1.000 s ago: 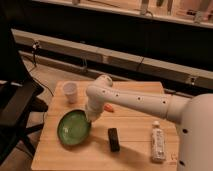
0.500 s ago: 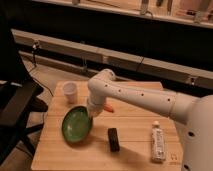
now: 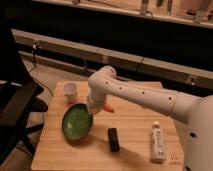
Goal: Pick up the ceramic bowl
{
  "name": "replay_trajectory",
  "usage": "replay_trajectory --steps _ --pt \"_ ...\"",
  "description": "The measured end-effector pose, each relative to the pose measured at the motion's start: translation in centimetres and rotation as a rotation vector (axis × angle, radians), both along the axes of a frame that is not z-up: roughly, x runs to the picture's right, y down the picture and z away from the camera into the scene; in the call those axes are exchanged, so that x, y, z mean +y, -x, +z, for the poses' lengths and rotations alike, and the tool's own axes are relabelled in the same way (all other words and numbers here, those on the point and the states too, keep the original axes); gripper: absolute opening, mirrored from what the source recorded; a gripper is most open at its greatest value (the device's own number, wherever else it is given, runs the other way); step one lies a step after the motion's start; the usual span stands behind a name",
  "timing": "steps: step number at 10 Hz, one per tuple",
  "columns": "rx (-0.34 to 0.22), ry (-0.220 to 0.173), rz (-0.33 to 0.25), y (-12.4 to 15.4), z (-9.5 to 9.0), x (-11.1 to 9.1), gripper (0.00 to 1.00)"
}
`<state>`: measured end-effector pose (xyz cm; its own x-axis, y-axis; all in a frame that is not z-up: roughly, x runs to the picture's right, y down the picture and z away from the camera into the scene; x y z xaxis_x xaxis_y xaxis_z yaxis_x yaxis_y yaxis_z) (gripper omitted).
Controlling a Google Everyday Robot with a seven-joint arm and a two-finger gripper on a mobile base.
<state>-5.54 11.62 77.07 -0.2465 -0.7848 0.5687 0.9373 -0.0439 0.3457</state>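
Observation:
The ceramic bowl [image 3: 76, 121], wide and green inside with a darker rim, is tilted up on edge over the left part of the wooden table [image 3: 132, 160], its inside facing the camera. My gripper [image 3: 92, 111] sits at the bowl's right rim at the end of the white arm [image 3: 135, 92], which reaches in from the right. It is shut on that rim and holds the bowl at a tilt. The fingers are mostly hidden behind the wrist and the rim.
A small white cup [image 3: 70, 91] stands at the table's back left. An orange item [image 3: 108, 107] lies just right of the gripper. A black block [image 3: 114, 139] and a white bottle [image 3: 158, 142] lie towards the front right. A black chair [image 3: 15, 110] stands to the left.
The arm has risen and drawn back a little, and the bowl has tipped only a little steeper from its already tilted position in the gripper.

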Motion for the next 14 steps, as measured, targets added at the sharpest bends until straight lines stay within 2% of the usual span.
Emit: replay_trajectory --steps 14 --pt "-0.006 -0.026 0.001 -1.1 -0.5 -3.0 0.00"
